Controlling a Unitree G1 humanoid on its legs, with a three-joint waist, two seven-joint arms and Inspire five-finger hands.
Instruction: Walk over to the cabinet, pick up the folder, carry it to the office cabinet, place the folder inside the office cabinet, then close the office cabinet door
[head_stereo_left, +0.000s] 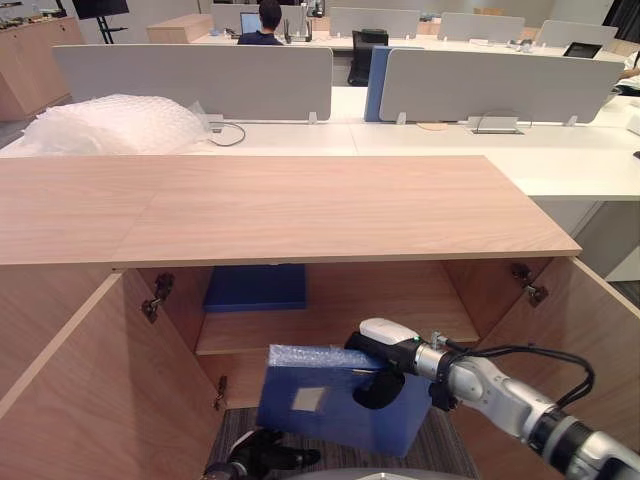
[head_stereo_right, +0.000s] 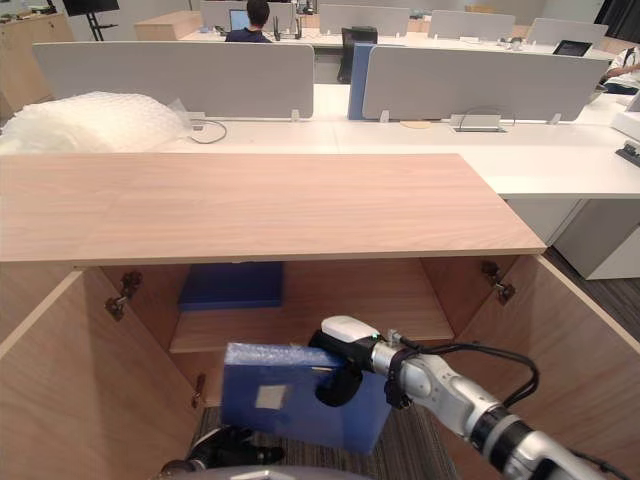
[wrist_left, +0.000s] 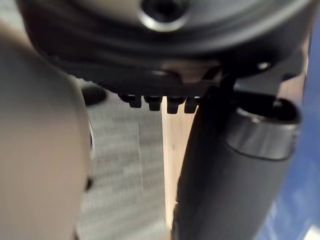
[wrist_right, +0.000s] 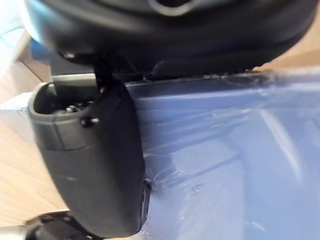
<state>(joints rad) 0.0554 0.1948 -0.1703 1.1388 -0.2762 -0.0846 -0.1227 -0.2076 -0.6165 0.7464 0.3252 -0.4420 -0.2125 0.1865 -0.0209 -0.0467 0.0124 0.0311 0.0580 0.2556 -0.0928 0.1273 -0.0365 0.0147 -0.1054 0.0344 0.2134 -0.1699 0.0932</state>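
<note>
Right hand (head_stereo_left: 380, 375) gripped the folder (head_stereo_left: 300, 425) before the open cabinet (head_stereo_left: 300, 210); left hand (head_stereo_left: 258, 455) sat below, its grip unclear.

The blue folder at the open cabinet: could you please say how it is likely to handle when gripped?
The folder is probably stiff: it shows flat faces and straight edges though the right hand grips it at its top edge. Its plastic wrap looks glossy, so it may slip.
</note>
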